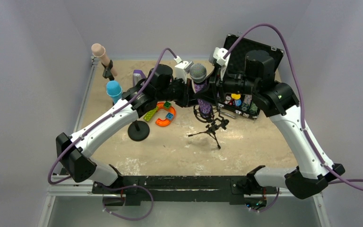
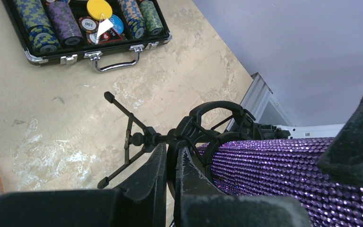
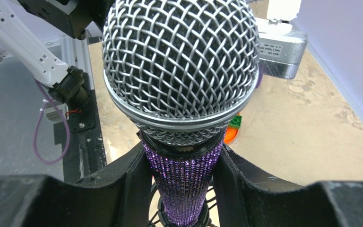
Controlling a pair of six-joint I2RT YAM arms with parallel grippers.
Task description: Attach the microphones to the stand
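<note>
The glittery purple microphone (image 1: 201,94) with a silver mesh head (image 3: 179,61) stands upright, its lower end inside the ring of the small black tripod stand (image 1: 211,126). My right gripper (image 3: 182,184) is shut on its purple body just below the head. My left gripper (image 2: 172,165) is shut on the ring of the stand (image 2: 132,139), beside the purple body (image 2: 283,165). The pale pink microphone (image 1: 101,53) and the light blue microphone (image 1: 114,89) stand upright at the back left, away from both grippers.
An open black case of poker chips (image 1: 246,97) lies behind the right arm and also shows in the left wrist view (image 2: 38,54). An orange horseshoe toy (image 1: 165,116), a round black stand base (image 1: 138,131) and a purple metronome (image 1: 138,75) sit left of the tripod.
</note>
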